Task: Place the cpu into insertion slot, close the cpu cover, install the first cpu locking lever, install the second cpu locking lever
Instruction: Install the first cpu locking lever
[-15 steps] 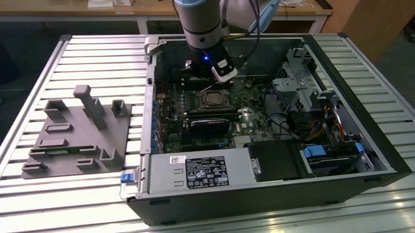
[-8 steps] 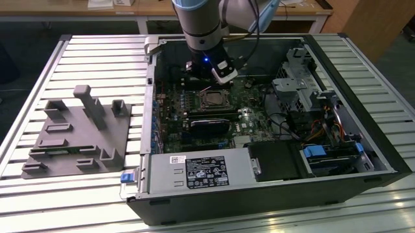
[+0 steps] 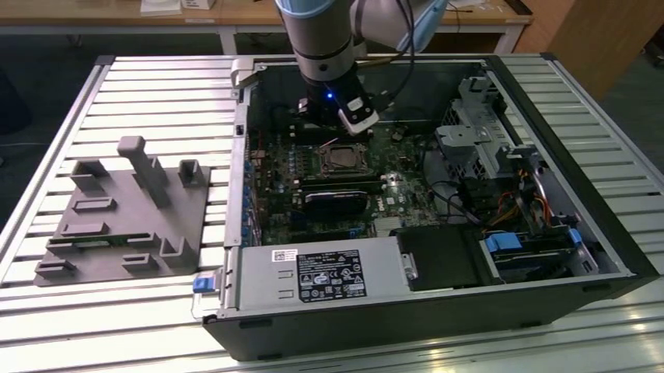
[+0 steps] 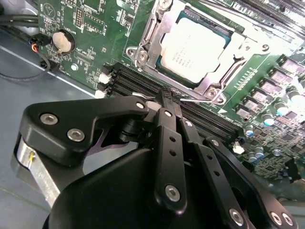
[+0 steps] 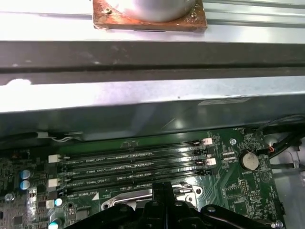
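We see the tool [image 4: 170, 95] low inside the open pc case [image 3: 612, 249]. Its two fingers [image 4: 166, 138] are pressed together w/ no gap at the tips, so it is closed. Right at the tips runs a thin bright locking lever [image 4: 200, 101]; we cannot tell if the tool pinches it or only touches it. Just beyond the tips is the insertion slot [image 3: 340, 161], and the cpu [image 4: 193, 45] sits flat in it, pale face up. The cpu cover [image 4: 148, 33] is down, its silver frame lying around the chip. Btw. the tool and the slot run the long black memory slots [image 4: 128, 81], very near the tips. Further off from the tool, a round coin battery [image 4: 63, 41] sits on the green board. In the exterior view the case lies on a slatted tabletop [image 3: 155, 85], w/ a grey fixture [image 3: 124, 210] well apart from the tool.
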Action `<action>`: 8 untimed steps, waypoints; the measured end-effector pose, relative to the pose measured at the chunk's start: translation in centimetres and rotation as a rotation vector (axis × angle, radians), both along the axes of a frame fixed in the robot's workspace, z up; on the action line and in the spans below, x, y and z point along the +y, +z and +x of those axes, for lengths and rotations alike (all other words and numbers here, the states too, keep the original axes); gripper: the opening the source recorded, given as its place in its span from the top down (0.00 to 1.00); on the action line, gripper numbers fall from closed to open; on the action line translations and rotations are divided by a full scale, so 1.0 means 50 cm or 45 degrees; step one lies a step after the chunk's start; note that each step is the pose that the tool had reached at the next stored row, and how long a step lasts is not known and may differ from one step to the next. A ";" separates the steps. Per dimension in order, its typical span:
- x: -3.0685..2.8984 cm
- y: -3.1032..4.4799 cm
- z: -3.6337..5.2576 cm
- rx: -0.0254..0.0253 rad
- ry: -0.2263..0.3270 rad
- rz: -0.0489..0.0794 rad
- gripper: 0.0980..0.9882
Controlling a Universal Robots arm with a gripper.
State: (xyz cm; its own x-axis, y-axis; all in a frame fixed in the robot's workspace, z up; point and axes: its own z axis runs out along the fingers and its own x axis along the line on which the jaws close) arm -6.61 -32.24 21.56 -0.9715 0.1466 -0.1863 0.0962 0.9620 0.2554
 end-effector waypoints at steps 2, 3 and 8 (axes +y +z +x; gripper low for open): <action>0.002 -0.002 0.002 -0.0001 -0.013 0.000 0.99; 0.003 -0.003 0.003 0.0000 -0.021 -0.001 0.99; 0.006 -0.007 0.007 -0.0003 -0.050 -0.004 0.99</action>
